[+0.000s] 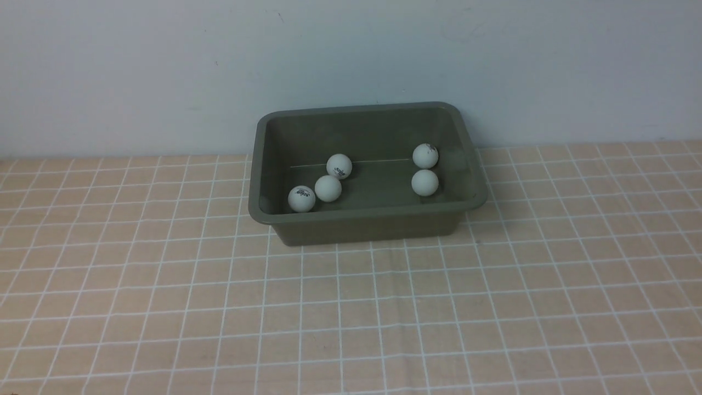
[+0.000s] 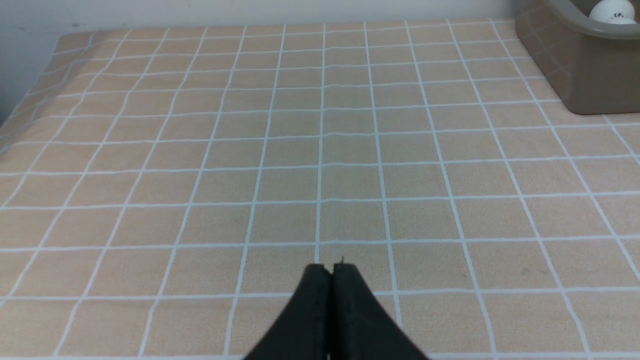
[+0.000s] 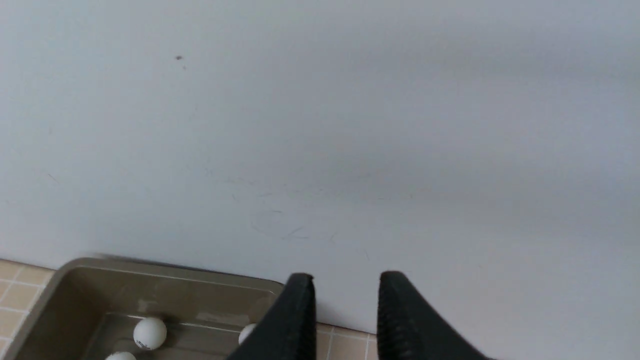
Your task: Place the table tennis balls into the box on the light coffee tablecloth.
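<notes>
The olive-green box (image 1: 362,215) stands on the light coffee tablecloth (image 1: 351,307) near the back wall. Several white table tennis balls lie inside it: three at its left (image 1: 301,198) (image 1: 328,188) (image 1: 339,166) and two at its right (image 1: 425,156) (image 1: 425,182). No ball shows on the cloth. Neither gripper shows in the front view. My left gripper (image 2: 332,267) is shut and empty, low over bare cloth, with the box (image 2: 575,75) far off to one side. My right gripper (image 3: 346,280) is open and empty, raised, facing the wall beside the box (image 3: 175,295), where balls (image 3: 149,333) show.
A plain pale wall (image 1: 351,55) rises right behind the box. The cloth's edge and corner (image 2: 60,40) show in the left wrist view. The cloth has light creases in front of the box.
</notes>
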Tool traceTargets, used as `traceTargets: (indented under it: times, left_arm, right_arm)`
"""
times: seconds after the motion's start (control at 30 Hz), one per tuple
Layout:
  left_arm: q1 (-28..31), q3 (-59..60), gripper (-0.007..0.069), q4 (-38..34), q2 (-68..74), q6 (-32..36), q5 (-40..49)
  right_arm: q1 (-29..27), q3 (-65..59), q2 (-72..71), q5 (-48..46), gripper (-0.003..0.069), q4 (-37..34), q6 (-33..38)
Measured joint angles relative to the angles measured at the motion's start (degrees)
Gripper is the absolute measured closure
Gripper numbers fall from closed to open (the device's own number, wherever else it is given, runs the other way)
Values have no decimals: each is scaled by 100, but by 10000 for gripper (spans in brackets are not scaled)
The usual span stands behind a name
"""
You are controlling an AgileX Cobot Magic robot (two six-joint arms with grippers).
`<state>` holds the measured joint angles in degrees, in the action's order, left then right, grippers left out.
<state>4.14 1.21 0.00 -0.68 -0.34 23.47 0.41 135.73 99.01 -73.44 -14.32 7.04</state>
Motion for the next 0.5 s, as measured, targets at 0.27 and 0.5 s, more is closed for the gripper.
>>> traceTargets:
  times: [0.27,0.5]
  left_arm:
    - [0,0,693,0,0,0,0]
    - [0,0,693,0,0,0,0]
  right_arm:
    - [0,-794,-1074,-19,623,-855,277]
    - [0,-1845,-2403,-19,626,-1266,421]
